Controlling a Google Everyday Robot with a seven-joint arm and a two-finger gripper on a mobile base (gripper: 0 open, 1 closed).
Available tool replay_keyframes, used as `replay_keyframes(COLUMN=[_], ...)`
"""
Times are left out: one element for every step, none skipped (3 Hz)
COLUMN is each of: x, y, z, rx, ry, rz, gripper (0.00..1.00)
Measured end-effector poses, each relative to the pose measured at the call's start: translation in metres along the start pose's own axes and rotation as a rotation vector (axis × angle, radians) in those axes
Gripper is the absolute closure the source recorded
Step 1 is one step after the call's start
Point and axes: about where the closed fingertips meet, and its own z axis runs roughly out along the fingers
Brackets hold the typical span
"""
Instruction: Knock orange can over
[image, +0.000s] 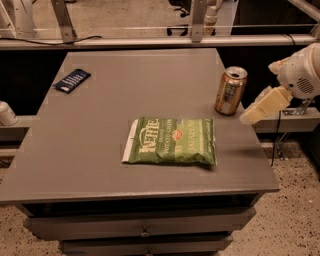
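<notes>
The orange can (230, 90) stands upright near the right edge of the grey table (100, 145), copper-orange with a silver top rim. My gripper (250, 116) comes in from the right, its pale tip low over the table's right edge, just right of and slightly in front of the can's base, with a small gap between them. The white arm housing (300, 75) sits behind it at the frame's right edge.
A green chip bag (171, 141) lies flat in the middle front of the table, left of the gripper. A dark blue flat packet (71, 80) lies at the back left. A metal rail (150, 42) runs behind the table. A pale object (6, 114) sits at the left.
</notes>
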Motion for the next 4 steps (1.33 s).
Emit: replay_keyframes(x=[-0.013,-0.021,-0.033,-0.057], y=[0.002,0.009,0.013,0.025], z=[0.025,0.049,0.069,0.074], rx=[-0.006,-0.004,-0.012,-0.053], ry=[-0.106,-0.189,-0.27,-0.363], rz=[0.068,0.125,0.164,0.178], gripper=[0.0,0.0,0.0,0.0])
